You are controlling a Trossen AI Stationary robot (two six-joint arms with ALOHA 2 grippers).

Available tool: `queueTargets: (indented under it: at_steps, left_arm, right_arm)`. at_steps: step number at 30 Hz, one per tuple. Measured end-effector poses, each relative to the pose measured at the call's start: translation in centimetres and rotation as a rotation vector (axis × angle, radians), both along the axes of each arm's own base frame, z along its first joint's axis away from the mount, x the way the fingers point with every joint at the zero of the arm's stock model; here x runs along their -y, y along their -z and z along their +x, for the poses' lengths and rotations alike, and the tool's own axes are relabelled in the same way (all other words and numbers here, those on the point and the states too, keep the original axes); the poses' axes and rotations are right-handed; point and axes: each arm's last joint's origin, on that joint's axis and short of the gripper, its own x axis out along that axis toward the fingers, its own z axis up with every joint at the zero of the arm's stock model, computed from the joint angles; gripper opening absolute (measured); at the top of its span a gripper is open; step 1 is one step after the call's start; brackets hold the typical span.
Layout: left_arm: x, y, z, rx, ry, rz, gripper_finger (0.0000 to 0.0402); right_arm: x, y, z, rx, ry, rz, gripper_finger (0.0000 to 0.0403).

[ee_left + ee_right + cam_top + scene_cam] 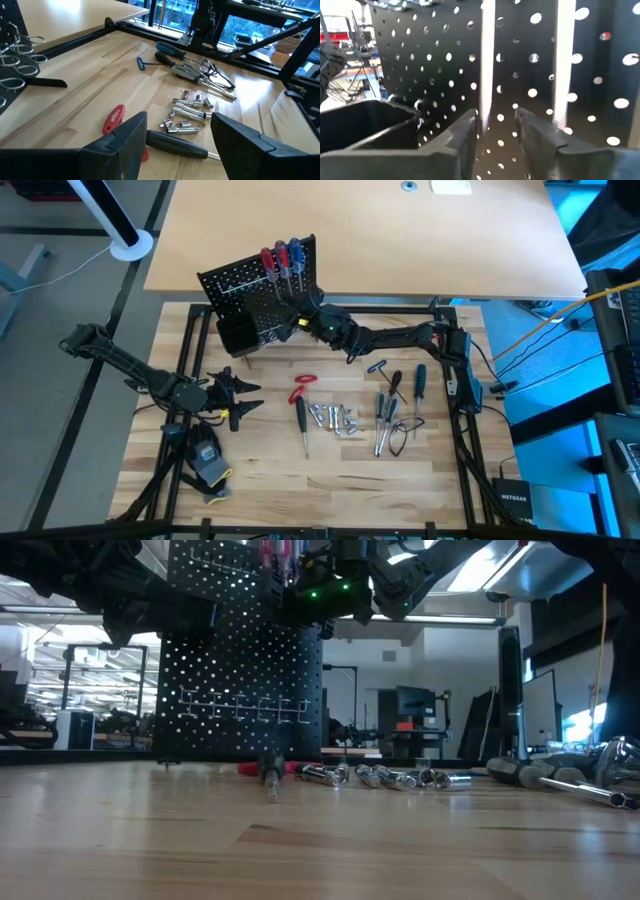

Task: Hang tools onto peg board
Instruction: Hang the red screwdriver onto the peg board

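Right tool [297, 308] sits parted at the board [255, 300], left tool [246, 395] gapes wide near loose bits [335, 419].

Lighting: even overhead light is brightening the wooden tabletop [330, 470]; shadows are staying soft. Low view: peg board [240, 680] is showing backlit against bright ceiling strips, near tabletop blurring. Right wrist view: shiny shafts are glaring white, fingers [455, 145] softening
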Motion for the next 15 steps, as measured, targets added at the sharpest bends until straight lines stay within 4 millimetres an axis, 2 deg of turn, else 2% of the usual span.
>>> queueTargets:
  at_steps: [6,15]
  left_arm:
    - [0.0,0.0,0.0,-0.001,0.0,0.001,0.021]
    - [0.0,0.0,0.0,-0.002,0.002,0.007,0.021]
  right_arm:
    - [-1.5,-0.7,-0.2,-0.117,0.07,-0.076,0.0177]
    - [-4.8,-3.0,-0.9,-0.21,0.173,-0.173,0.0177]
